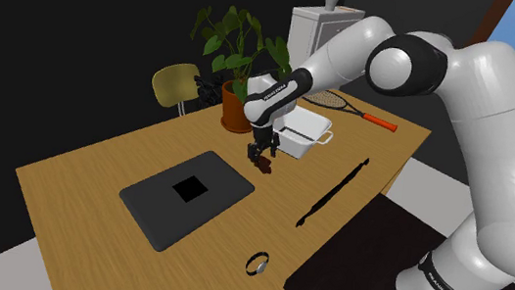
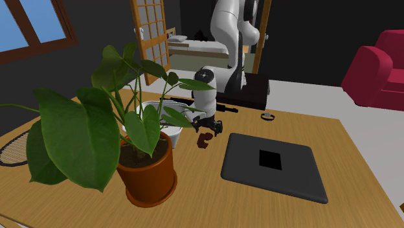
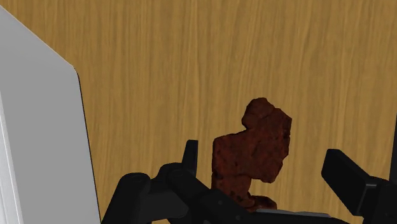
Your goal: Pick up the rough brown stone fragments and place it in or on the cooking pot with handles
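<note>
Worktop (image 1: 86, 165): wood grain, runs across the centre of the shoulder view. A dark grey flat slab (image 1: 155, 207) lies at centre-left, with a black square (image 1: 192, 189) in its middle. A small dark ring-shaped band (image 1: 257, 263) sits near the lower edge, apart from the slab. A long thin black strip (image 1: 334, 192) lies right of centre. A racket (image 1: 332, 100) with an orange grip lies at upper right. Potted plant (image 1: 241, 49), brown-orange pot, upper centre; yellowish chair (image 1: 175, 86) to its left; white cabinet (image 1: 322, 23) behind. Second exterior view: red armchair (image 2: 375, 68) at right edge, glazed wooden door (image 2: 150, 29) at top.
</note>
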`<state>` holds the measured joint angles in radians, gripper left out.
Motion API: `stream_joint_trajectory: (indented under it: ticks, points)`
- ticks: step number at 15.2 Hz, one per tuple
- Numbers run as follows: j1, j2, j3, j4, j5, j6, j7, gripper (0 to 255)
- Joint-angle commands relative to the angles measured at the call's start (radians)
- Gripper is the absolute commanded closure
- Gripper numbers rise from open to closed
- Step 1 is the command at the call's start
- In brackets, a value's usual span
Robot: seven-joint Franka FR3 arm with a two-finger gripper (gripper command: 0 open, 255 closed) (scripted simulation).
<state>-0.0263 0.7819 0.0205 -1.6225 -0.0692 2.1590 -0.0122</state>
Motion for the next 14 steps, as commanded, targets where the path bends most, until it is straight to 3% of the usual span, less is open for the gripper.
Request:
stream_joint_trajectory:
  ticks: [1, 2, 11, 12, 14]
  points:
    - [0.000, 0.000, 0.000, 0.000, 0.000, 0.000, 0.000, 0]
    - [0.000, 0.000, 0.000, 0.000, 0.000, 0.000, 0.000, 255]
    - [0.002, -0.002, 0.003, 0.004, 0.001, 0.000, 0.000, 255]
    - [0.002, -0.002, 0.003, 0.004, 0.001, 0.000, 0.000, 0]
    - [-0.020, -0.079, 0.003, -0.129, 0.041, 0.241, 0.053, 0]
